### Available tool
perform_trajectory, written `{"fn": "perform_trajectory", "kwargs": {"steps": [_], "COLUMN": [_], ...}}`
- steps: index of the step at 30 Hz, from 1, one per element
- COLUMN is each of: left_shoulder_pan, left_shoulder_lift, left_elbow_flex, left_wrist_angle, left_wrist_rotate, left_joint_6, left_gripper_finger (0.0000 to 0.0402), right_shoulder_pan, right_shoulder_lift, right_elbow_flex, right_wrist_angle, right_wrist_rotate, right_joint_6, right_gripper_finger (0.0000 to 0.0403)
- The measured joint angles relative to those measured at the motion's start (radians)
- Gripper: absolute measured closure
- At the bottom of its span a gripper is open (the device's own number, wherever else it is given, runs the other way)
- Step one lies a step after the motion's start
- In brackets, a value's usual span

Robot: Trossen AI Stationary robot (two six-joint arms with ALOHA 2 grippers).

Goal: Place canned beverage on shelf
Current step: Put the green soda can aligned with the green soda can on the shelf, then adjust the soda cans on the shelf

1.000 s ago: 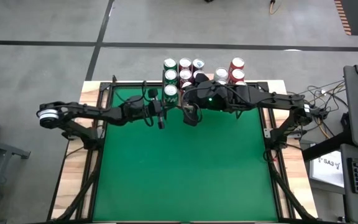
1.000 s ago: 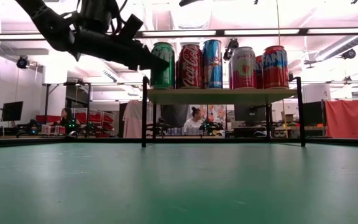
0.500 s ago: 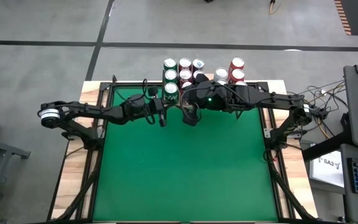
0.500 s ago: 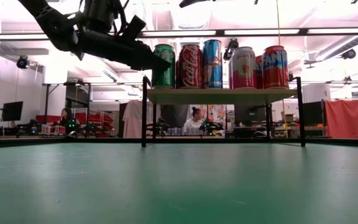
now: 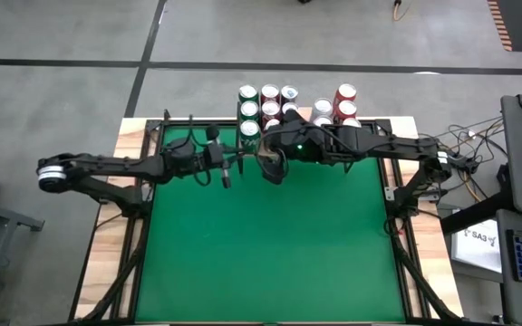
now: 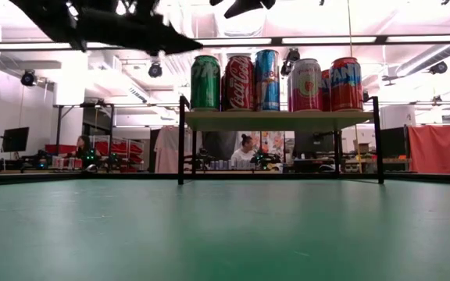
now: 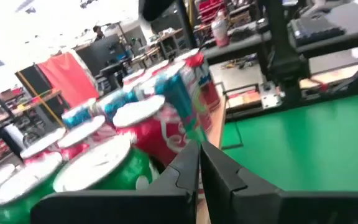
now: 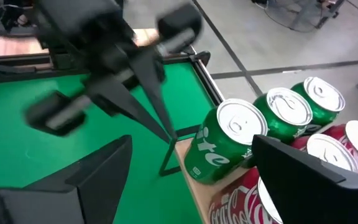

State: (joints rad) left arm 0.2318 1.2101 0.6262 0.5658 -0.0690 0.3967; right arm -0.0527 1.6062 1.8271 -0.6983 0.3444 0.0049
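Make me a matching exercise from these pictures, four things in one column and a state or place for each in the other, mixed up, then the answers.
Column one:
1. left pincer
2. right pincer
3. green can
4. shelf

Column two:
A. stands at the shelf's end nearest the arms in the low view
B. fingers open, nothing held
C. wooden board on black legs, carrying cans
D. fingers shut, nothing held

Pairs: 1-D, 2-B, 3-A, 4-C

Left arm (image 6: 100,23): you see it cut off at the low view's top.
Shelf (image 5: 370,124): the right arm hides part of its front edge from you in the high view.
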Motion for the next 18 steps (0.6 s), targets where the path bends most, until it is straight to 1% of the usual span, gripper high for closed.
{"fn": "perform_trajectory", "kwargs": {"steps": [3,5,9,15,16,18], "left_shoulder_pan": [-0.022,-0.032,-0.041,-0.041,-0.041,-0.041], "left_shoulder_lift": [-0.08,-0.136,-0.242,-0.381,-0.401,-0.435], "left_elbow_flex": [-0.004,-0.009,-0.031,-0.083,-0.086,-0.089], "left_wrist_angle": [-0.056,-0.087,-0.144,-0.167,-0.17,-0.189], "left_wrist_rotate": [0.0,0.001,0.002,-0.001,-0.001,-0.001], "left_joint_6": [0.002,0.002,-0.004,-0.021,-0.026,-0.041], "left_gripper_finger": [0.0402,0.0402,0.0402,0.0402,0.0401,0.0402], "right_shoulder_pan": [-0.007,-0.011,-0.021,-0.068,-0.078,-0.098], "right_shoulder_lift": [0.008,0.012,0.012,0.015,0.018,0.029], "right_elbow_flex": [0.0,0.0,0.0,0.0,0.0,0.0], "right_wrist_angle": [0.0,0.001,-0.006,-0.027,-0.031,-0.033], "right_wrist_rotate": [0.005,0.017,0.077,0.076,0.076,0.076], "right_joint_6": [0.021,0.021,0.014,-0.013,-0.019,-0.017], "right_gripper_finger": [0.0105,0.0137,0.0228,0.0372,0.0382,0.0388]}}
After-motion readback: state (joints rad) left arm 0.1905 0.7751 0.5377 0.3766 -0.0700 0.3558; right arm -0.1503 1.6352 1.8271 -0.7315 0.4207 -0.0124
